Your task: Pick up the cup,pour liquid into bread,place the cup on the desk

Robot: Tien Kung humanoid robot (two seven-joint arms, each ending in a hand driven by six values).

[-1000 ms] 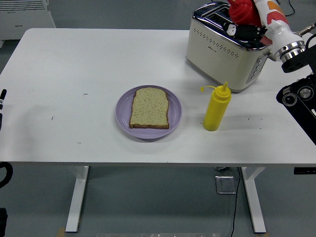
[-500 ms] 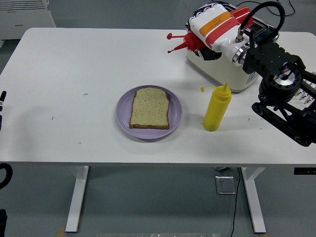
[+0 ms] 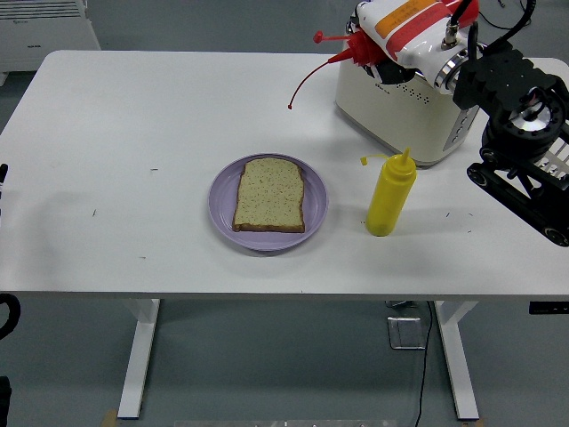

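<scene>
A slice of bread [image 3: 269, 194] lies flat on a purple plate [image 3: 222, 200] in the middle of the table. No cup is in view; my right hand [image 3: 384, 55], white with an orange and red band, is shut on a red squeeze bottle [image 3: 358, 46] up in front of the toaster. The bottle is tipped on its side with its nozzle pointing left, well behind and right of the bread. A thin red strand [image 3: 302, 84] curves down and left from the nozzle. Only a sliver of my left arm [image 3: 2, 171] shows, at the left edge.
A cream toaster [image 3: 400, 107] stands at the back right, under my right hand. A yellow squeeze bottle [image 3: 390, 194] stands upright just right of the plate. My black right forearm [image 3: 520, 133] hangs over the table's right end.
My right arm swung in from the right with the red bottle and tipped its nozzle to the left. Since half a second ago the bottle shifted a little and a red strand trails from the nozzle.
</scene>
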